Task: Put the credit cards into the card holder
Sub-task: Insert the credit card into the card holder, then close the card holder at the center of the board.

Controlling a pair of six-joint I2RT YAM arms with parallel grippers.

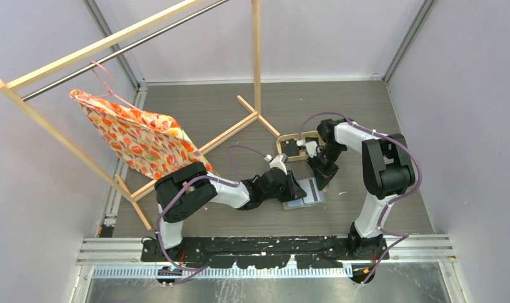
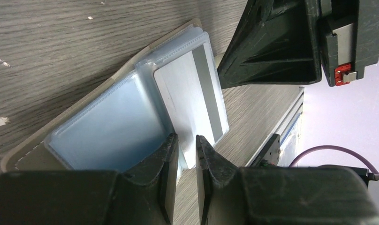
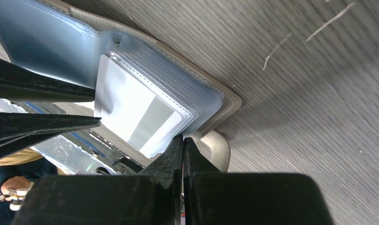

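One credit card (image 2: 187, 93) is lying in the card holder (image 2: 103, 122), edge between the fingers (image 2: 164, 159) of the left gripper (image 2: 187, 143), grip unclear; right gripper (image 3: 183, 139) closed beside.

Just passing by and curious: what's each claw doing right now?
Left gripper: nearly closed, seemingly pinching the white card.
Right gripper: shut, empty.

Wooden clothes rack (image 1: 257, 57) stands at back left on grey woodgrain tabletop (image 1: 195, 107), metal rod (image 1: 113, 55) under its top bar. Pink hanger (image 1: 104, 79) on the rod carries orange floral cloth (image 1: 136, 136). Rectangular wood-rimmed tray (image 1: 280, 146) just beside rack's foot.
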